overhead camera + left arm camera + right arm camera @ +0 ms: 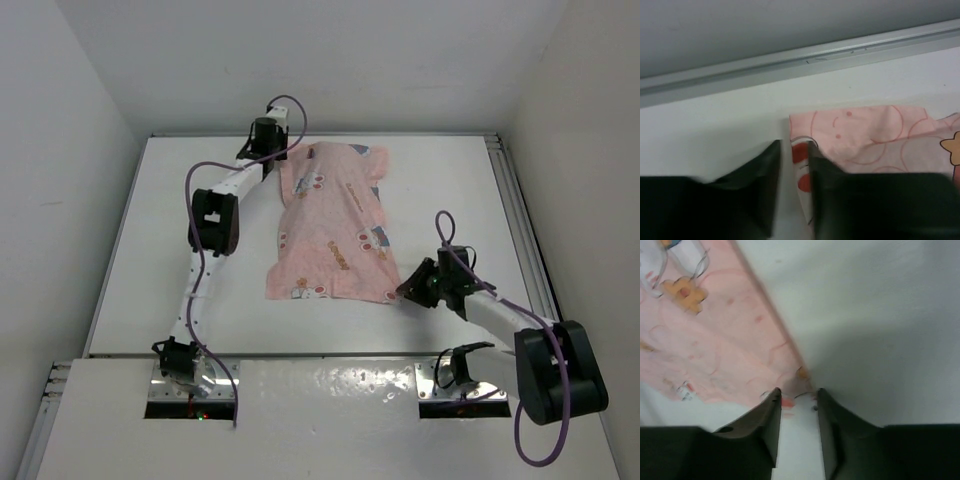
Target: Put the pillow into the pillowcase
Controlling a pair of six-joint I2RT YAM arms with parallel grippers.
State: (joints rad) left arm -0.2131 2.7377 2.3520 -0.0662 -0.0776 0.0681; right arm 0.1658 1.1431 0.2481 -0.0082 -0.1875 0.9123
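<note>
The pink pillowcase [335, 225] with cartoon prints lies flat and slanted on the white table [190, 250]. No pillow shows in any view. My left gripper [284, 163] rests at the cloth's far left corner. In the left wrist view the left gripper [795, 147] has its jaws slightly apart, and the pillowcase [870, 130] edge lies loose in the gap. My right gripper [405, 290] sits at the near right corner. In the right wrist view the right gripper [798, 392] is open, with the corner of the pillowcase [715, 340] just at the fingertips and bare table between the jaws.
A metal rail [790, 65] runs along the table's far edge by the back wall. Another rail [518, 215] borders the right side. White walls close in on three sides.
</note>
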